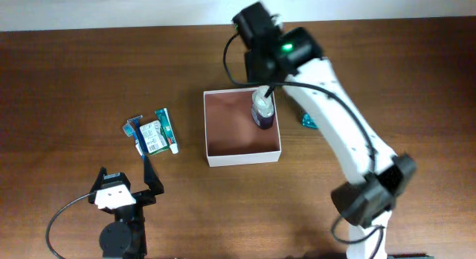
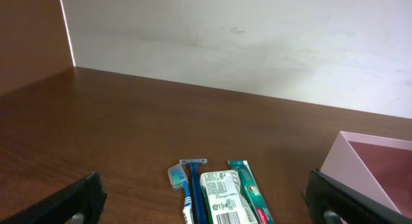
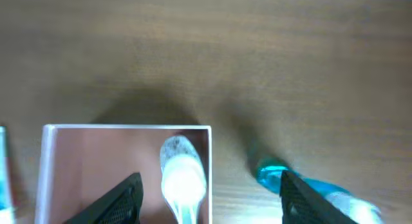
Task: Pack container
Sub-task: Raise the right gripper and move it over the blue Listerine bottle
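The right end effector (image 3: 211, 182) is hovering released over the container (image 1: 244, 156), its fingers standing clear on either side of a white-capped bottle (image 3: 183, 179) resting inside, directly below. A blue item (image 3: 273, 174) is lying on the worktop (image 1: 74, 80) beside one finger. The left end effector (image 2: 206, 188) is sitting wide open, with a razor (image 2: 193, 165), packet (image 2: 222, 195) and toothpaste (image 2: 252, 193) just ahead and the container ahead-right.

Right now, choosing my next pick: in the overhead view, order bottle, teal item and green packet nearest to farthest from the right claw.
1. bottle, in the container, under the right claw.
2. teal item, right of the container.
3. green packet, far left.
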